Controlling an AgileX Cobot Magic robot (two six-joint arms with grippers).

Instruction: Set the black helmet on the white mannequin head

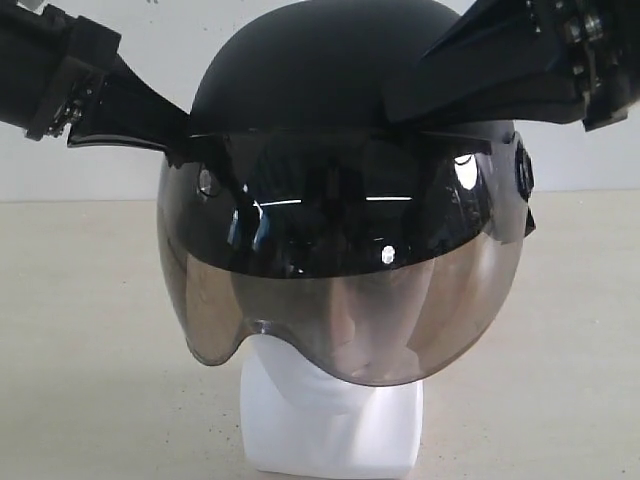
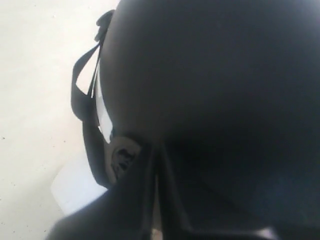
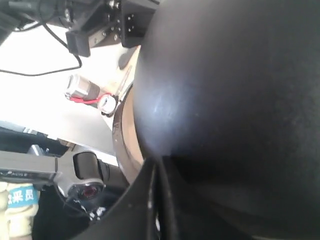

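Observation:
The black helmet sits over the white mannequin head. Its smoky visor hangs down in front of the face, and only the neck base shows clearly below it. My left gripper is shut, with its tips against the helmet's left side at the rim. My right gripper is also shut, and its tips rest on the upper right of the shell. In the left wrist view the helmet fills the frame beyond the shut left gripper. The right wrist view shows the helmet just past the shut right gripper.
The head stands on a beige tabletop with a white wall behind it. A black chin strap hangs by the helmet's side, above the white neck base. In the right wrist view, cables and a camera unit lie beyond the helmet.

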